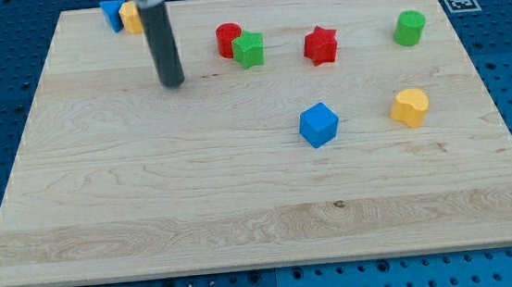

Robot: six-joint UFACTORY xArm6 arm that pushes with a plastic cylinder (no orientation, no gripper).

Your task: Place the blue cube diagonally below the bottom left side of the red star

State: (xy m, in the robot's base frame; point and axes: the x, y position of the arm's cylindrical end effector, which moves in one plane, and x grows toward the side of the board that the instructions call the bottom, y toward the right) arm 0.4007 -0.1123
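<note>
The blue cube [318, 124] sits right of the board's middle. The red star [321, 45] lies above it, slightly to the right, with a clear gap between them. My tip [173, 83] is at the end of the dark rod in the upper left part of the board. It is far to the left of the blue cube and touches no block.
A red cylinder [228, 39] and a green star [249, 49] touch each other left of the red star. A green cylinder [409, 28] is at the upper right. A yellow heart-like block [410, 108] lies right of the blue cube. A blue block [112, 14] and a yellow block [131, 17] sit at the top left edge of the wooden board [151, 218].
</note>
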